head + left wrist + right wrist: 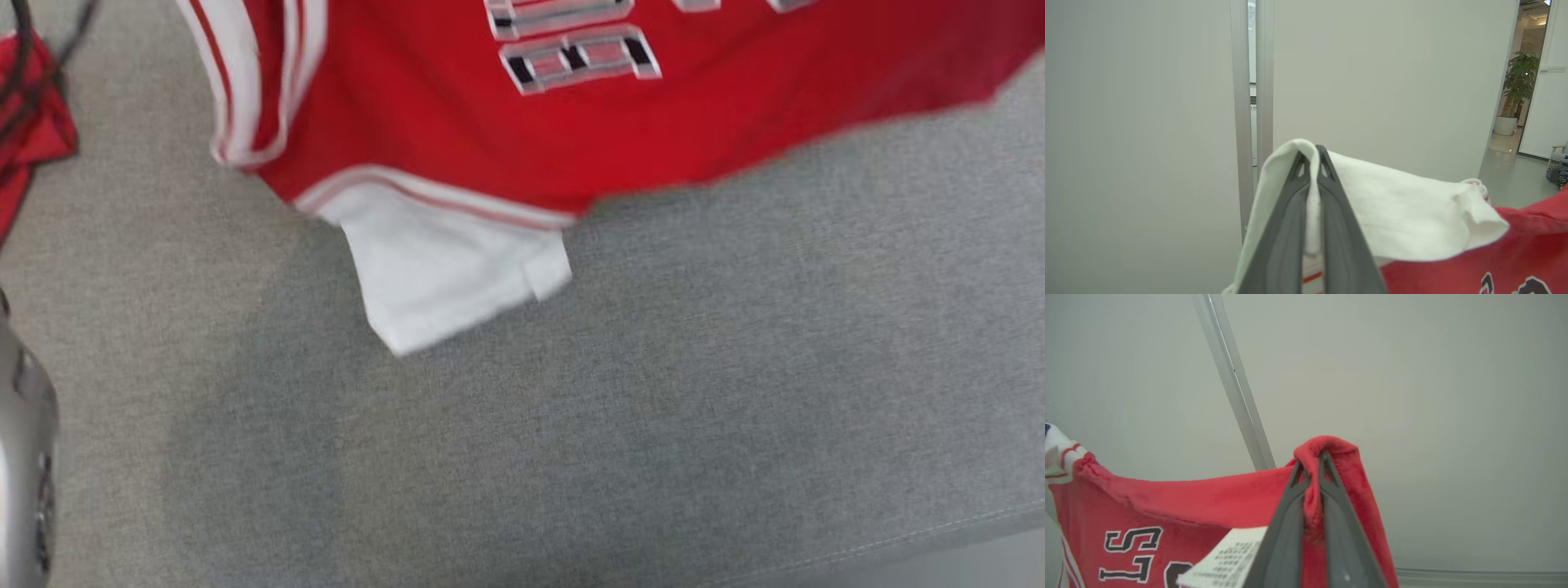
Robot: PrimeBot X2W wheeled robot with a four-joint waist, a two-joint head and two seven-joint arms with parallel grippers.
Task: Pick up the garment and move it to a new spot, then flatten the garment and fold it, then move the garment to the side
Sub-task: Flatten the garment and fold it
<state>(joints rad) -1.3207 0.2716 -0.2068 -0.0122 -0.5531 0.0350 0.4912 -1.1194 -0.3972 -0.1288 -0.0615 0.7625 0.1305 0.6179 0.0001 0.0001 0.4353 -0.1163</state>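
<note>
The left gripper (pixel 1312 153) pinches white fabric of the red-and-white jersey (pixel 457 139), the right gripper (pixel 1314 455) its red edge, both pressed tight, over a grey fabric surface (pixel 653 408).

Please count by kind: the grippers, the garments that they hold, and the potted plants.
Grippers: 2, the left gripper and the right gripper
Red jersey, held: 1
Potted plant: 1
Total: 4

Soft, even indoor light throughout. The head view is smeared by motion blur, the red jersey (pixel 457 139) casting a faint shadow on the grey surface (pixel 735 367); the left wrist view's doorway (pixel 1529 81) glows brighter.
</note>
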